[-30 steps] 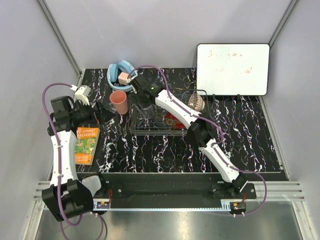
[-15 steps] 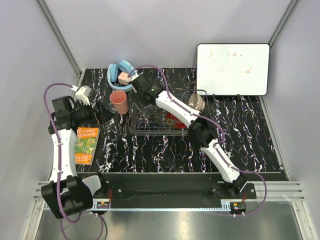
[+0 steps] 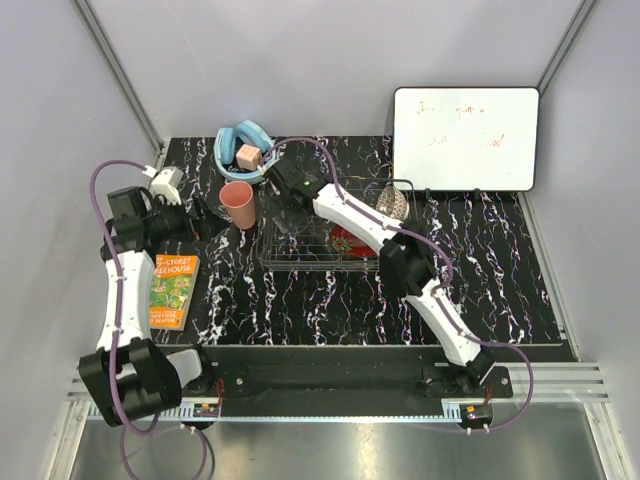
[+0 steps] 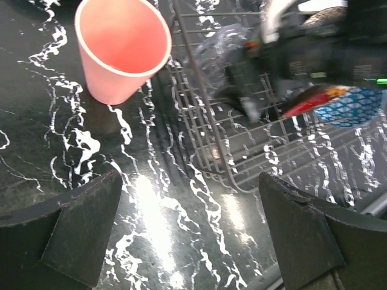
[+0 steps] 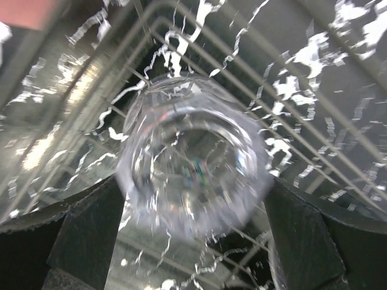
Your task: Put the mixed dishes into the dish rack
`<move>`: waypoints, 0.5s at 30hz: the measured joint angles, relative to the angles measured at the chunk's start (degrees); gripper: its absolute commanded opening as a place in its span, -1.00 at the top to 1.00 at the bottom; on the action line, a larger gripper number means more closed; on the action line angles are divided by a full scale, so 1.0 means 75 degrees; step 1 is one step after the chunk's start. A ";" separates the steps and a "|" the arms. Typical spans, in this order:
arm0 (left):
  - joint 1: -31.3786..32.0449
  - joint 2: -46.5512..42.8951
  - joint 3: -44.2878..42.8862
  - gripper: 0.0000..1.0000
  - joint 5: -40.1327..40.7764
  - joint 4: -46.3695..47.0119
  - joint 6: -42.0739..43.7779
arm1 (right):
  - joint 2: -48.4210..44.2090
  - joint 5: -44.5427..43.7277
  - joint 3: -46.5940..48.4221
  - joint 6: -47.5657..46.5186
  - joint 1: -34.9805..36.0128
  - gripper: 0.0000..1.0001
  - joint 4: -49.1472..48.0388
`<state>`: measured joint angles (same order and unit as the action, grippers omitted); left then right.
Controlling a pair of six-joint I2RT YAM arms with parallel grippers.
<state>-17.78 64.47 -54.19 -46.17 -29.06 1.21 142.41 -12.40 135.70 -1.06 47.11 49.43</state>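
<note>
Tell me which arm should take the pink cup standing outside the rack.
Left. The left gripper is open and faces the salmon-pink cup, which stands just outside the dish rack on that arm's side. The right gripper is over the rack, its fingers straddling the clear glass tumbler.

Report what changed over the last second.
The left claw moved slightly rightward, nearer the salmon-pink cup. The right claw shifted slightly over the clear glass tumbler standing in the dish rack; whether it let go is unclear. Cup and rack stayed put.
</note>
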 measured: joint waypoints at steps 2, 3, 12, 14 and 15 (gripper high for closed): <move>0.0178 0.0239 -0.0012 -0.98 0.0236 0.0163 0.0000 | -0.0268 0.0000 0.0000 0.0003 0.0000 -0.99 0.0023; 0.0294 0.0361 -0.0015 -0.98 0.0376 0.0259 0.0000 | -0.0428 -0.0003 0.0000 0.0006 0.0003 -0.99 0.0044; 0.1361 0.2037 -0.0982 -0.92 0.2154 0.1040 -0.0137 | -0.2547 0.0169 -0.0504 0.0184 0.0111 -0.99 0.0157; 0.1361 0.2387 -0.1297 -0.91 0.2524 0.1218 -0.0224 | -0.3459 0.0347 -0.1335 0.0274 0.0201 -1.00 -0.0157; 0.1358 0.2530 -0.1445 -0.89 0.2704 0.1309 -0.0245 | -0.3826 0.0417 -0.1679 0.0321 0.0233 -0.99 -0.0277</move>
<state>-7.60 83.44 -65.04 -25.89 -19.25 -0.62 113.71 -9.28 123.11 1.34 48.86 47.35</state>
